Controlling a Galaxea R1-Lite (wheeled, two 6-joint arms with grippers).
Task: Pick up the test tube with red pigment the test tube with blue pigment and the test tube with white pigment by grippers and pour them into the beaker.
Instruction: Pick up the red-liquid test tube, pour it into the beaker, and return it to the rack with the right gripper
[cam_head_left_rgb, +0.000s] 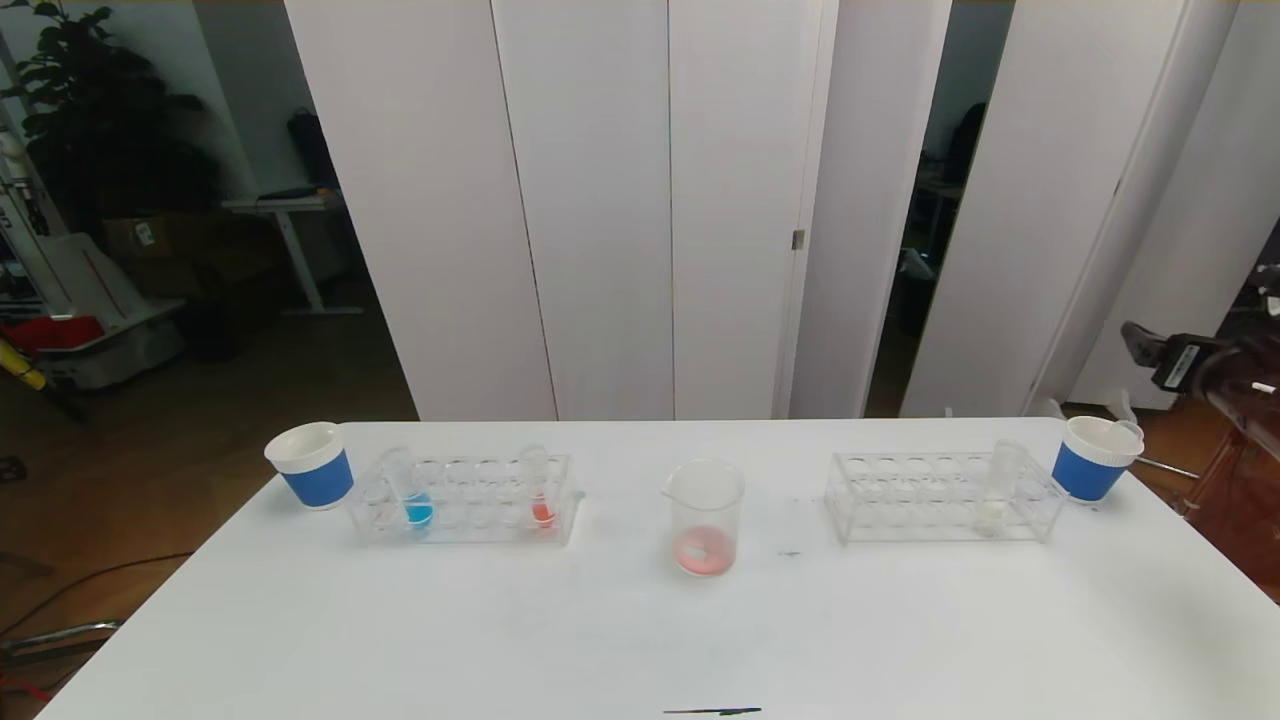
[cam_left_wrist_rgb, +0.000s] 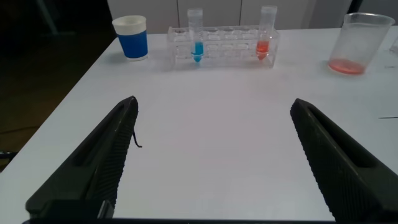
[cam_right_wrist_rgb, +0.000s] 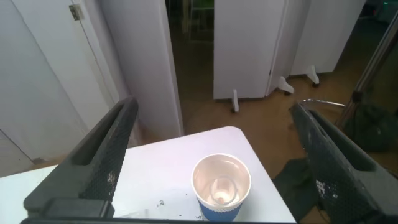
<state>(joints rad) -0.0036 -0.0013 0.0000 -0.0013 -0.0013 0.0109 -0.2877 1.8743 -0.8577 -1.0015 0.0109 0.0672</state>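
Observation:
The beaker (cam_head_left_rgb: 705, 515) stands mid-table with a little pink-red liquid at its bottom; it also shows in the left wrist view (cam_left_wrist_rgb: 359, 42). The test tube with blue pigment (cam_head_left_rgb: 415, 495) (cam_left_wrist_rgb: 197, 42) and a tube with orange-red liquid (cam_head_left_rgb: 540, 490) (cam_left_wrist_rgb: 267, 37) stand upright in the left rack (cam_head_left_rgb: 465, 500). The test tube with white pigment (cam_head_left_rgb: 1000, 490) stands in the right rack (cam_head_left_rgb: 940, 495). My left gripper (cam_left_wrist_rgb: 213, 109) is open and empty, low over the table's near left, well short of the left rack. My right gripper (cam_right_wrist_rgb: 211, 106) (cam_head_left_rgb: 1140, 345) is open and empty, above the right paper cup (cam_right_wrist_rgb: 221, 186).
A blue-and-white paper cup (cam_head_left_rgb: 312, 465) stands left of the left rack. The right paper cup (cam_head_left_rgb: 1095, 458) stands at the table's far right corner and holds a clear tube (cam_right_wrist_rgb: 222, 191). Beyond the table are white partition panels (cam_head_left_rgb: 600, 200) and floor.

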